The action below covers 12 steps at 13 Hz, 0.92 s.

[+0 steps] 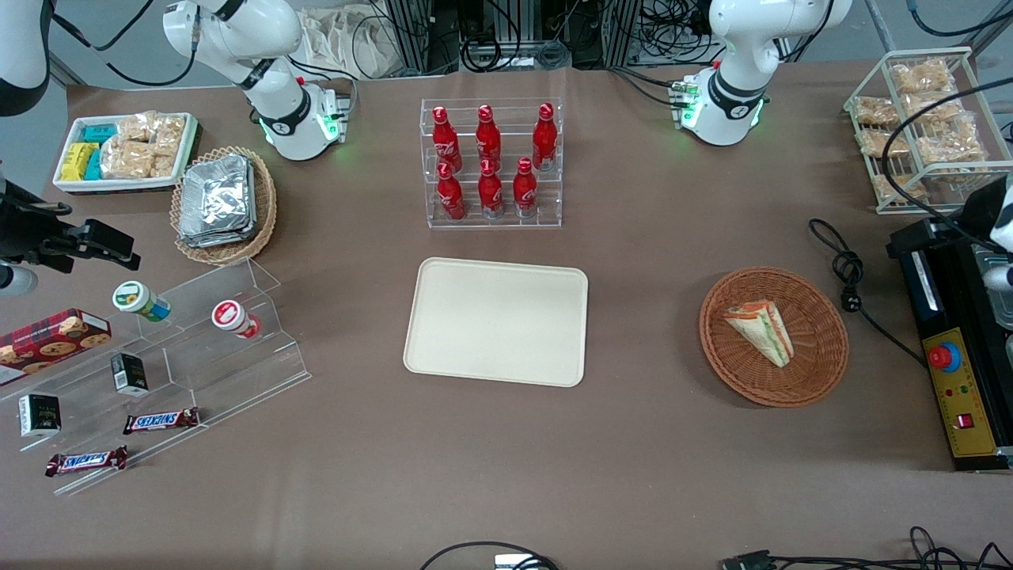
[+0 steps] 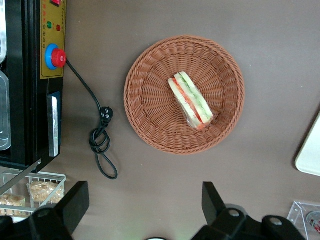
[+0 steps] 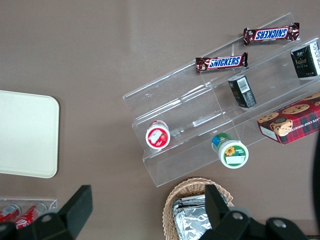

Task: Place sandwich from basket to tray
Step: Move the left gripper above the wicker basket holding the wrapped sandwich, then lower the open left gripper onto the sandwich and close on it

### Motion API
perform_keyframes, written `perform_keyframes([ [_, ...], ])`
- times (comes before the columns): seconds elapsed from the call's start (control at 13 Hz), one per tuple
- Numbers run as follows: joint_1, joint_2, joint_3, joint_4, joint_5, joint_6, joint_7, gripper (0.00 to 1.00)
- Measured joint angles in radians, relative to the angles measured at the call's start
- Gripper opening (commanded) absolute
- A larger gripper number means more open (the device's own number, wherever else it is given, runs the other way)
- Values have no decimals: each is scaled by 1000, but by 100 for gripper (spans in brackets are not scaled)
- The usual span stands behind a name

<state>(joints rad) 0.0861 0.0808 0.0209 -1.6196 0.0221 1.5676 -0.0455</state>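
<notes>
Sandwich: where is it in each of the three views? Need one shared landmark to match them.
Front view: the sandwich lies in the basket, toward the working arm's end of the table.
Left wrist view: the sandwich lies in the basket, which the open gripper hovers above.
Right wrist view: not in it.
Shared landmark: the tray, also at and.

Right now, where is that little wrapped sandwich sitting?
The sandwich lies in the round brown basket toward the working arm's end of the table, beside the empty tray. The gripper hangs open above it.
</notes>
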Motion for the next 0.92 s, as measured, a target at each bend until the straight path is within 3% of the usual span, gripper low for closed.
perform_keyframes([
  [0.62,23,161,-2,-6,-8,113,-34,100],
  [0.92,14,226,-10,-6,-147,155,-172,99],
])
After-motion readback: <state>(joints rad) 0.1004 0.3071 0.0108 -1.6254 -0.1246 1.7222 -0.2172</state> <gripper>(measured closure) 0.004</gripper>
